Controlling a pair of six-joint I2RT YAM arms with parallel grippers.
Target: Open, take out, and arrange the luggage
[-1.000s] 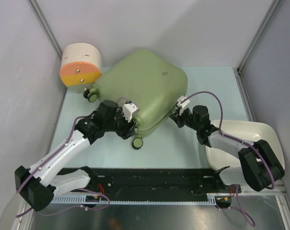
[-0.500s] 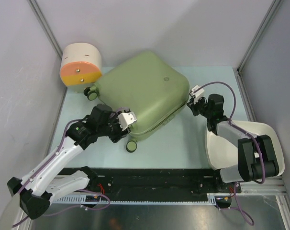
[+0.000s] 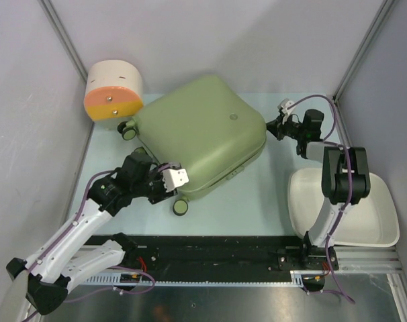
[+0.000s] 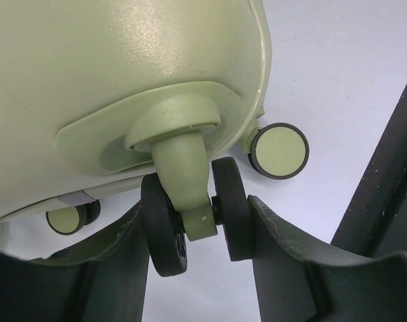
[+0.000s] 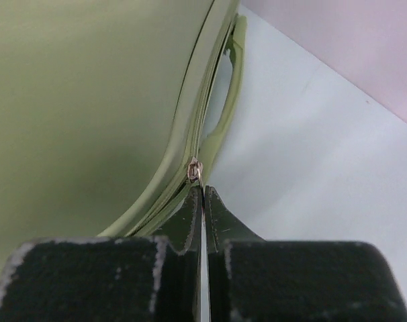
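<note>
The pale olive-green luggage [image 3: 200, 134] lies flat and closed in the middle of the table. My left gripper [image 3: 166, 190] is at its near-left corner, and in the left wrist view it [image 4: 197, 221] is shut on a pale green stem that sticks out of the luggage, with one finger [image 4: 284, 248] pressed against each side. My right gripper [image 3: 276, 127] is at the luggage's right edge. In the right wrist view it [image 5: 203, 191] is shut on the small metal zip pull [image 5: 195, 171], just below the side handle [image 5: 227, 94].
A round cream-and-orange drum container [image 3: 114, 90] stands at the far left, touching the luggage corner. A white oval basin [image 3: 365, 215] sits at the near right. A black rail [image 3: 210, 251] runs along the near edge. Grey walls enclose the table.
My right gripper has moved along the luggage's right edge toward the far right, holding the zip pull. The luggage has turned a little, and my left arm has drawn back left with the green stem.
</note>
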